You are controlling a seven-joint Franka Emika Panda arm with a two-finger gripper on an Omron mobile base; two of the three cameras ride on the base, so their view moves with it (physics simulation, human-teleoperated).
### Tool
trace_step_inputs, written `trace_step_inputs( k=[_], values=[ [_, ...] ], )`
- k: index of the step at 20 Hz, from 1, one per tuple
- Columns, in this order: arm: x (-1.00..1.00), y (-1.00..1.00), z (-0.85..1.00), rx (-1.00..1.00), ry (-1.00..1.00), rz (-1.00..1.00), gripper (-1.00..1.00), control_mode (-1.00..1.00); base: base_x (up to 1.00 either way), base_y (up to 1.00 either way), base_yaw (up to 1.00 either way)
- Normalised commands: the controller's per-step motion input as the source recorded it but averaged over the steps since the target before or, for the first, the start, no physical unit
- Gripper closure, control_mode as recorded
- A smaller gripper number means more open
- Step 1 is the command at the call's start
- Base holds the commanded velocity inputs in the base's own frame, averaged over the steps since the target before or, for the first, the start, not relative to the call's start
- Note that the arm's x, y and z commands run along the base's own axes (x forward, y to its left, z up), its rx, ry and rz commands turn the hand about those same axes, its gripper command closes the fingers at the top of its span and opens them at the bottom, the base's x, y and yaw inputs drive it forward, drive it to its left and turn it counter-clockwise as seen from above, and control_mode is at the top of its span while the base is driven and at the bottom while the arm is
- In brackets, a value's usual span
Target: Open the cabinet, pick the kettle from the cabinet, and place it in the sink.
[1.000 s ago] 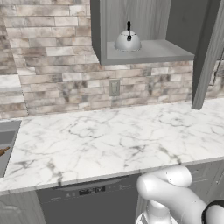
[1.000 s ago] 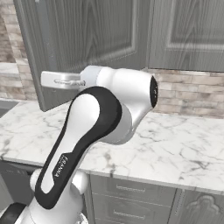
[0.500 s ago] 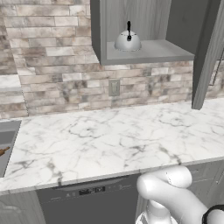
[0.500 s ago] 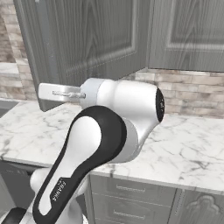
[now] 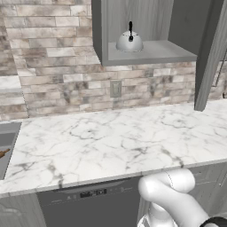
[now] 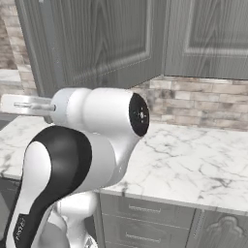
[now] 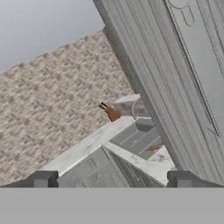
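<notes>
A: Left base view. Where does the task's object stand?

B: The small squat silver-grey metal kettle (image 5: 129, 41) sits upright on the grey inner shelf of the grey wood-grain wall cabinet (image 5: 150, 52), toward the shelf's left end and far above the white marble counter (image 5: 111, 142). The cabinet door (image 5: 209, 57) at the right hangs swung out, so the shelf is exposed for a reach.

A: And its appearance?

B: Dome-shaped body, thin black arched handle, black lid knob; the spout is too small to make out. At the left edge lies a corner of the grey recessed sink (image 5: 6, 148), well apart from the kettle.

A: Right base view?

B: The white arm's dark-capped joint fills the foreground before the open door's panelled face (image 6: 104, 41); the counter runs behind it.

A: Hand view?

B: The tool (image 7: 111, 179) shows two dark tips spread wide with nothing between them. It looks along the door's grain toward the brick wall and, farther off, the sink basin (image 7: 138, 138). Judged so, the door step looks finished and the kettle not yet approached.
</notes>
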Motion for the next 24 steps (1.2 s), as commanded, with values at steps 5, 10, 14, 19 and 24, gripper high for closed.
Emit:
trace_step_inputs(
  k=[5,10,14,19,24],
  values=[
    [-0.31,0.47,-0.08,-0.08,0.0,-0.1,-1.0,-1.0,0.0,0.0,0.0],
    [-0.21,0.4,-0.01,-0.07,0.0,-0.2,-1.0,-1.0,0.0,0.0,0.0],
    [-0.26,0.32,0.0,-0.07,0.03,-0.3,-1.0,-1.0,0.0,0.0,0.0],
    [-0.06,0.32,0.0,-0.11,0.04,-0.4,-1.0,-1.0,0.0,0.0,0.0],
    [0.04,0.33,0.0,-0.14,0.06,-0.44,-1.0,-1.0,0.0,0.0,0.0]
  ],
)
